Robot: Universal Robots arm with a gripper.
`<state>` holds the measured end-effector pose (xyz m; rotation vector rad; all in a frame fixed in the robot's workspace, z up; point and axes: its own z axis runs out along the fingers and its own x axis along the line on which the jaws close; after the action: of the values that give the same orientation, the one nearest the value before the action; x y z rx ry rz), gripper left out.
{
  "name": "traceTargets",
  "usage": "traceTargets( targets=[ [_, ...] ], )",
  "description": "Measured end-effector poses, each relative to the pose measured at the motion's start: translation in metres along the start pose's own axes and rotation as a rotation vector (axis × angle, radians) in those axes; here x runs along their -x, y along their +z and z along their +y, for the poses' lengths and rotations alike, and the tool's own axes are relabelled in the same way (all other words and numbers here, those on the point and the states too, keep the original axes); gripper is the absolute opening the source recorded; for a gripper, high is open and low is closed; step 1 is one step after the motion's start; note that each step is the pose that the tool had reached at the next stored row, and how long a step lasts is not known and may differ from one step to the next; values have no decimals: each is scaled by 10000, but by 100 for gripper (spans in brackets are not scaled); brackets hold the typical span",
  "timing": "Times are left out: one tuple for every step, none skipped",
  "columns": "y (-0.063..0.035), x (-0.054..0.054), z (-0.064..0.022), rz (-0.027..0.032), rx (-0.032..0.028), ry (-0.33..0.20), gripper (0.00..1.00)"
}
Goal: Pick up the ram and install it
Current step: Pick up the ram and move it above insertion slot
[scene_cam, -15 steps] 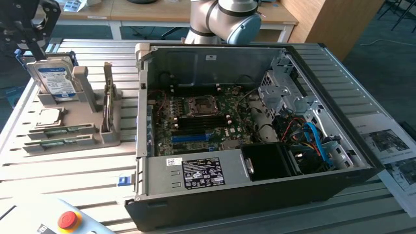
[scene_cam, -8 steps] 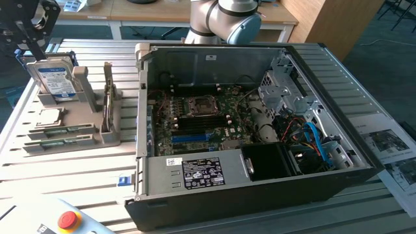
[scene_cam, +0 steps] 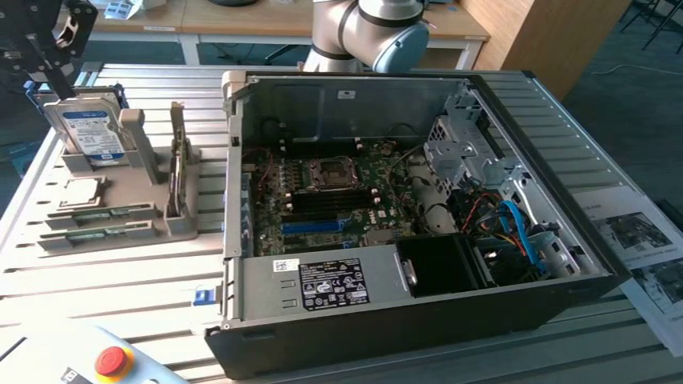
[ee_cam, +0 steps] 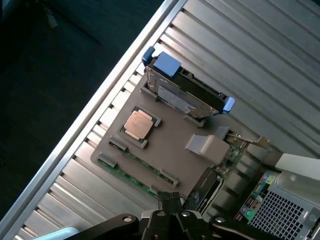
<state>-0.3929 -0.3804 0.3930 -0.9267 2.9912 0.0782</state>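
Green ram sits partly sunk in its holder.

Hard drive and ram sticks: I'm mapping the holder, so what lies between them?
The processor chip lies flat between hard drive and ram sticks, in the exterior view.

Clock: hard drive, upright, taken as twelve on the tray.
Processor: lying flat, ten o'clock.
Ram: green stick along the tray's edge, seven o'clock.
Jaws: closed, five o'clock.
Worktop: ribbed metal.
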Motion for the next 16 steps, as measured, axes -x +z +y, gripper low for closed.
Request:
traceTargets(
  targets=[
    [0, 0, 0, 7, 4, -159, 10],
    [0, 0, 0, 14, 8, -331, 10],
    [0, 0, 0, 23, 12, -496, 10],
    [0, 0, 0, 30, 15, -664, 10],
    [0, 0, 0, 38, 20, -834, 10],
    [0, 0, 0, 45, 24, -1008, 10],
    [1, 0, 0, 53, 28, -1191, 10],
    [1, 0, 0, 61, 32, -1363, 10],
    [1, 0, 0, 69, 36, -1533, 10],
    [0, 0, 0, 77, 40, -1705, 10],
    [0, 0, 0, 85, 44, -1881, 10],
    [1, 0, 0, 93, 48, -2057, 10],
    [1, 0, 0, 100, 53, -2234, 10],
    [1, 0, 0, 109, 57, -2423, 10],
    [1, 0, 0, 117, 62, -2601, 10],
    [1, 0, 0, 126, 66, -2781, 10]
  ],
)
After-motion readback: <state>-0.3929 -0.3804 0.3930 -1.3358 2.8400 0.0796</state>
